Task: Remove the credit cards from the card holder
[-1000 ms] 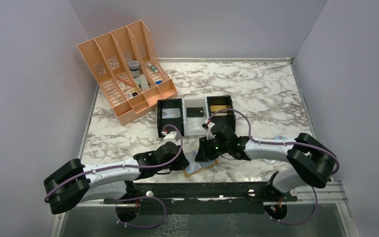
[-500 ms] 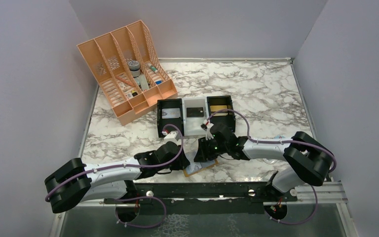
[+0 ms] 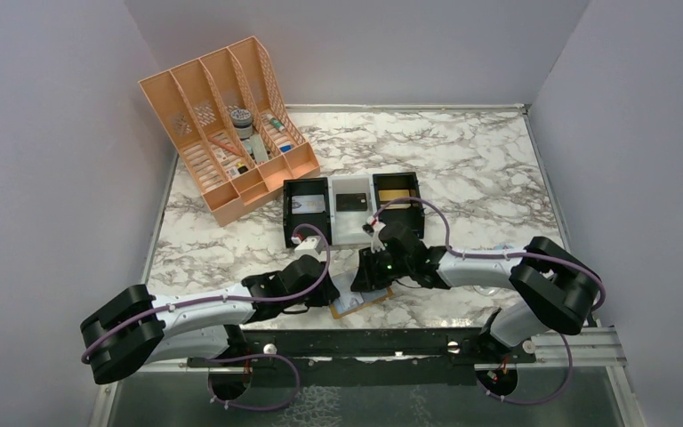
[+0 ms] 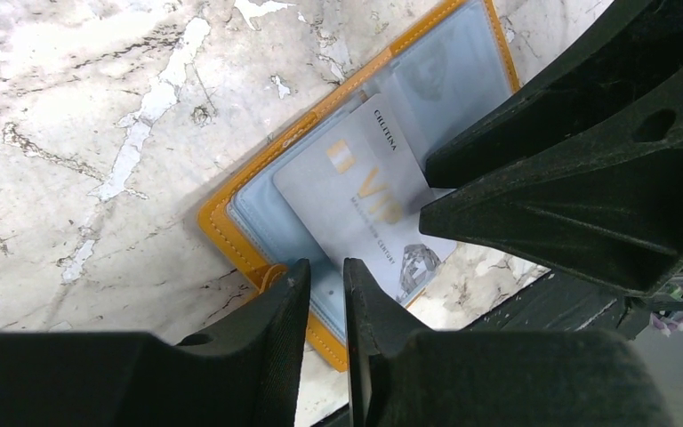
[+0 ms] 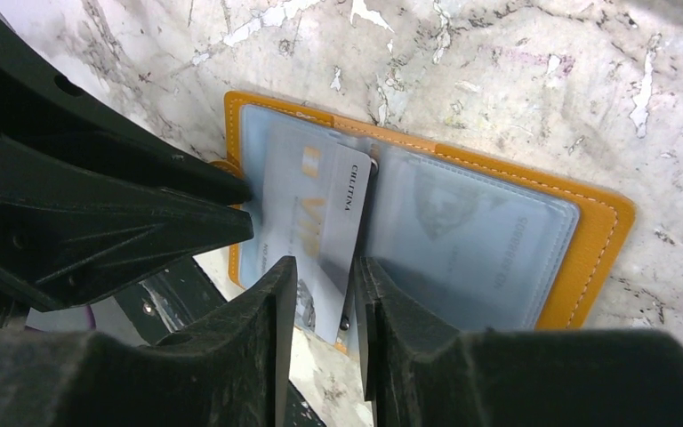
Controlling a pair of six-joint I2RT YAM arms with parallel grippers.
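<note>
The card holder [image 3: 362, 305] lies open flat on the marble near the front edge, tan rim up and pale blue panels showing [image 4: 231, 233] [image 5: 587, 231]. One credit card [image 4: 356, 191] [image 5: 311, 209], grey with "VIP" print, sticks partway out of its sleeve over the holder's near edge. A second card [image 5: 449, 209] sits inside the other sleeve. My left gripper [image 4: 325, 265] [image 3: 331, 292] has its jaws nearly together, tips on the holder's corner. My right gripper [image 5: 320, 262] [image 3: 362, 277] is also nearly closed, tips on the loose card's edge. I see nothing pinched between either pair.
Two black bins [image 3: 306, 206] [image 3: 397, 194] flank a white bin [image 3: 351, 212] just behind the grippers. An orange slotted organizer [image 3: 227, 124] stands at the back left. A black rail [image 3: 365, 342] runs along the table's front edge right below the holder.
The right arm has shifted very slightly to the left. The left arm and the card holder have hardly moved.
</note>
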